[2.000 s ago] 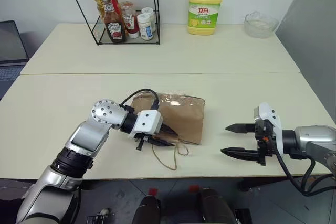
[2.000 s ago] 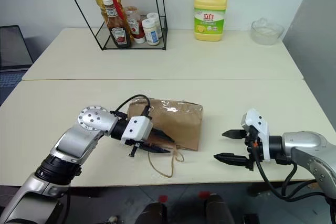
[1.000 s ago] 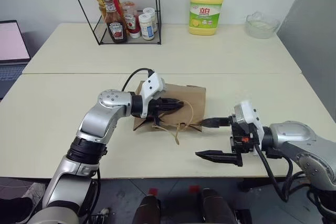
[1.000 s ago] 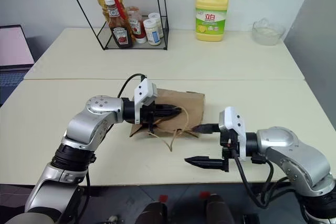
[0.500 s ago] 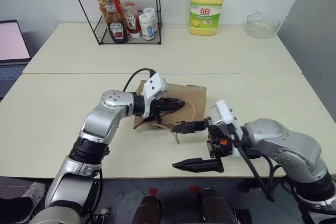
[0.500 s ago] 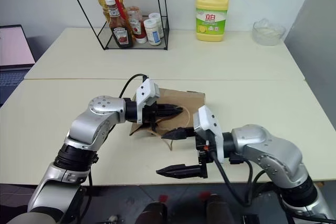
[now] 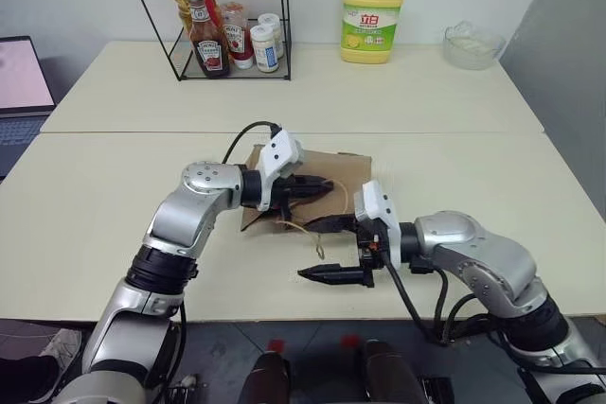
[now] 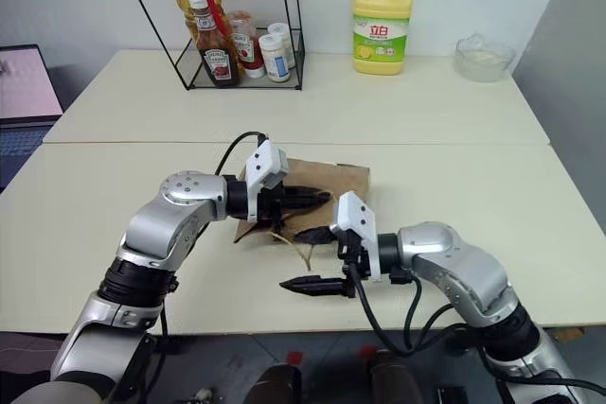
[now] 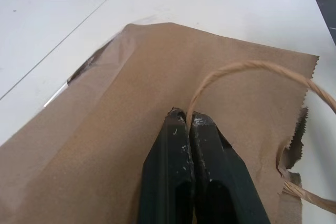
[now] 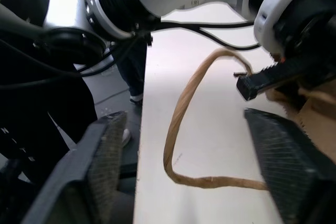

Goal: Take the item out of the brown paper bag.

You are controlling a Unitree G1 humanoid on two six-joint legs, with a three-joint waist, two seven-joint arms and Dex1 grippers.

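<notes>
The brown paper bag [image 7: 336, 177] lies flat on the table; its tan cord handle [image 9: 247, 69] loops upward.

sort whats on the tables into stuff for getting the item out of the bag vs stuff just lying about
For the job:
brown paper bag
cord handle, pinched in the left gripper
right gripper, jaws apart beside the bag

Lying about:
yellow detergent jug
wire rack of bottles
glass bowl
laptop

**Both grippers at the bag's mouth**

The brown paper bag [image 7: 327, 177] lies flat on the near table [image 7: 85, 224]. The left gripper [image 7: 320, 185], fingers pressed together, pinches its upper cord handle [image 7: 339, 198]. The right gripper [image 7: 327, 249] stands spread beside the bag's open edge (one finger near the paper, the other over bare tabletop).
</notes>
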